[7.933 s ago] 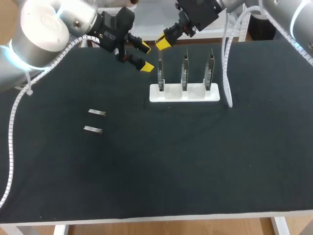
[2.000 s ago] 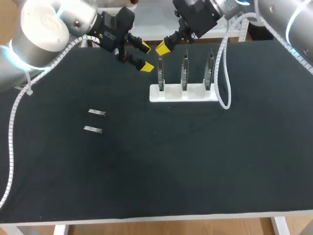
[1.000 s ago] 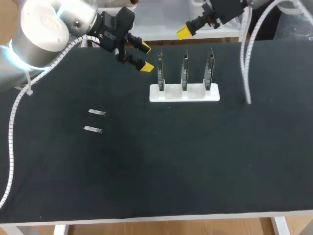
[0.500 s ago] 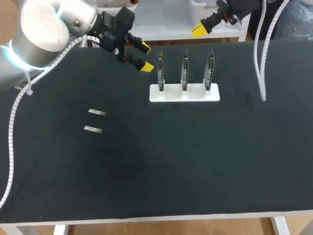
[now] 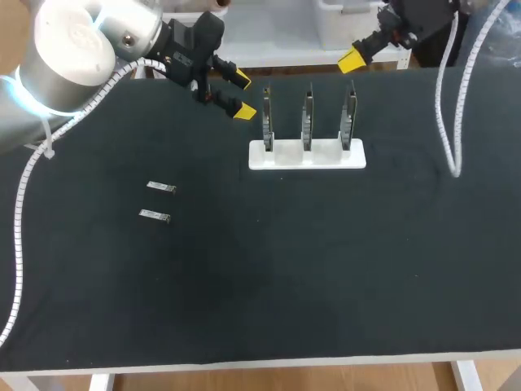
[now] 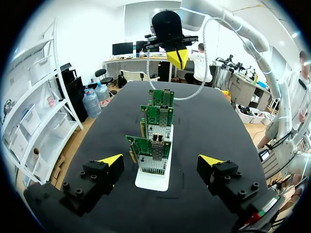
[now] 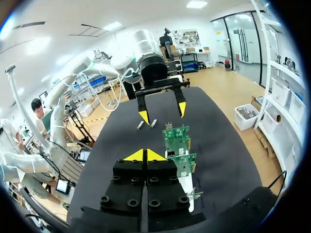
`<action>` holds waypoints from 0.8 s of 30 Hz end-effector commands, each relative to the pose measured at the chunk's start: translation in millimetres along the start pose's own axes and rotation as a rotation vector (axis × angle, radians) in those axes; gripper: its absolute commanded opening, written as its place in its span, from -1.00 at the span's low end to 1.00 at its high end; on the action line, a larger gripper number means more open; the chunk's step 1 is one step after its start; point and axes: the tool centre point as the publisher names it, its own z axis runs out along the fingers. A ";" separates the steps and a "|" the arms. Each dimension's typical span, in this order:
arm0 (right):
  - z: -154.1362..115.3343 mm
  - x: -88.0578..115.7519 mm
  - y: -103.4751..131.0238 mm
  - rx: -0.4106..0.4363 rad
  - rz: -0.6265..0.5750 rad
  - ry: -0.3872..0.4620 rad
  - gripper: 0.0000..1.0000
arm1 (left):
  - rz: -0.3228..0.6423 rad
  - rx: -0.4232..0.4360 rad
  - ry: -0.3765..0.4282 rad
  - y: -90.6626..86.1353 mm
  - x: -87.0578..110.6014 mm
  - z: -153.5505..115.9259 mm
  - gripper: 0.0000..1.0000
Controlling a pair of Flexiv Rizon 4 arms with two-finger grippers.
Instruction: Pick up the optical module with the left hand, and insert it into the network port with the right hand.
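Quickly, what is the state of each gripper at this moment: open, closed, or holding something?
Left gripper: jaws open, holding nothing.
Right gripper: jaws closed, holding nothing.

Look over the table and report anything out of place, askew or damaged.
Nothing stands out. Both optical modules lie flat and apart on the table. The three circuit boards stand upright in the white stand. Neither hand holds anything: the left hand is open, the right hand shut and empty.

Black table [image 5: 326, 269] — green boards [image 6: 156, 115]
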 end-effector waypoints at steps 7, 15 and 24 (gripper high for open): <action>5.7 1.7 7.9 0.042 -0.023 0.052 -1.00 | -0.001 0.001 0.004 0.6 -0.7 -0.1 1.00; 4.7 6.4 7.3 0.050 -0.015 0.069 -1.00 | -0.001 0.001 0.004 0.6 -0.7 -0.1 1.00; 4.5 7.2 4.8 0.105 -0.013 0.076 -1.00 | -0.001 0.001 0.004 0.6 -0.7 -0.1 1.00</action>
